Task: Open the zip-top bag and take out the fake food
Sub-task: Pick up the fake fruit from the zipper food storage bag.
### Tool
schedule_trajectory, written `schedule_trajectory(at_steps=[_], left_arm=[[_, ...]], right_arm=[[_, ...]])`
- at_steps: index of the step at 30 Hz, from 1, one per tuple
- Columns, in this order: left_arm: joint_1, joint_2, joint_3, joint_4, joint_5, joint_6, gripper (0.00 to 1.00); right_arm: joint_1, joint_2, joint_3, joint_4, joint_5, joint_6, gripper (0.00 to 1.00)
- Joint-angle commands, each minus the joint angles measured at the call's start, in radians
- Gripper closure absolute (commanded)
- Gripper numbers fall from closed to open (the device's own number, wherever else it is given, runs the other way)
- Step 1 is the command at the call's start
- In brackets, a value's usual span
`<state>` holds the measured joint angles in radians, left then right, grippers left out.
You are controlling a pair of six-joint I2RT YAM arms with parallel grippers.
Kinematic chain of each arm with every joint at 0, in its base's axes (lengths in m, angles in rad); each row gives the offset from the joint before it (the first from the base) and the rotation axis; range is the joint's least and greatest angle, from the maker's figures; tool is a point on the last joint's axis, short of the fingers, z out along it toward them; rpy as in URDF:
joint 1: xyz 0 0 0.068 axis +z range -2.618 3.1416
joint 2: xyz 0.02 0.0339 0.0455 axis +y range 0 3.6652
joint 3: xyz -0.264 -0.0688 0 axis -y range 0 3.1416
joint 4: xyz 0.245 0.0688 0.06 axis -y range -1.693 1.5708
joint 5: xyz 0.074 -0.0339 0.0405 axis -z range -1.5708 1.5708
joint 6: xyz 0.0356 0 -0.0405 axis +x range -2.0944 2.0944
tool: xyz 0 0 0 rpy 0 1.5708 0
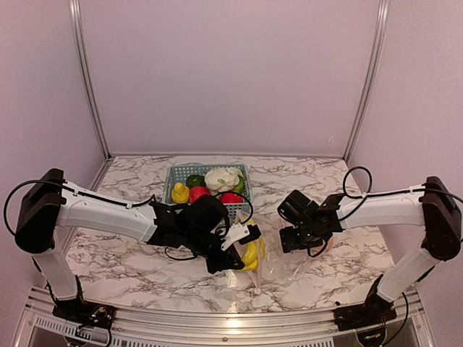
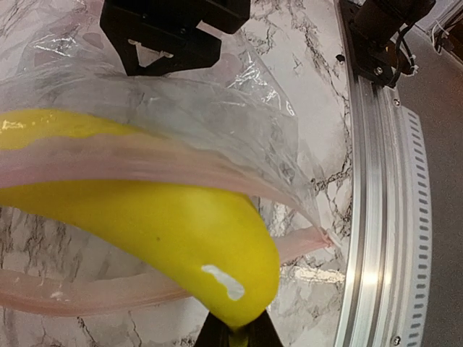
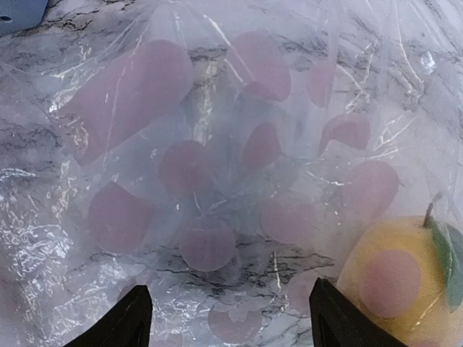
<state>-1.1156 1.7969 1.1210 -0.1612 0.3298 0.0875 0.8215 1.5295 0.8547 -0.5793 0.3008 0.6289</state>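
Observation:
My left gripper (image 1: 244,235) is shut on the tip of a yellow banana (image 2: 145,224), a piece of the fake food; its fingertips (image 2: 217,338) pinch the banana's end at the bottom of the left wrist view. The banana (image 1: 251,254) sits in the open mouth of the clear zip-top bag (image 2: 239,108), between the two pale pink zipper strips (image 2: 145,166). The bag (image 1: 289,267) lies on the marble table. My right gripper (image 3: 231,322) stands open just above the pink-dotted bag (image 3: 217,144), nothing between its fingers. An orange-yellow fruit (image 3: 394,282) with a leaf lies under the plastic at its right.
A light blue basket (image 1: 242,171) at the back middle holds a lemon (image 1: 179,193), a green piece (image 1: 194,180), a cauliflower (image 1: 222,178) and red pieces (image 1: 197,194). The metal table rail (image 2: 376,217) runs along the near edge.

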Motion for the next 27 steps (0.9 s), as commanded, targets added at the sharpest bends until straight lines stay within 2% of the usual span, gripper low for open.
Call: schedule_trajectory(at_steps=[1,13,23,27], left_arm=[[0.011,-0.061,-0.040,-0.071,0.026,0.007,1.00],[0.011,-0.162,-0.116,-0.184,0.016,-0.012,1.00],[0.011,-0.210,-0.119,-0.332,0.128,0.019,1.00],[0.011,-0.251,-0.125,-0.405,0.130,0.033,1.00]], right_arm=[[0.010,-0.005,0.039,-0.007,0.024,0.004,0.27],[0.005,0.003,0.076,0.004,0.019,-0.029,0.26],[-0.023,0.015,0.066,0.059,-0.020,-0.064,0.26],[-0.034,0.005,0.064,0.076,-0.032,-0.080,0.26]])
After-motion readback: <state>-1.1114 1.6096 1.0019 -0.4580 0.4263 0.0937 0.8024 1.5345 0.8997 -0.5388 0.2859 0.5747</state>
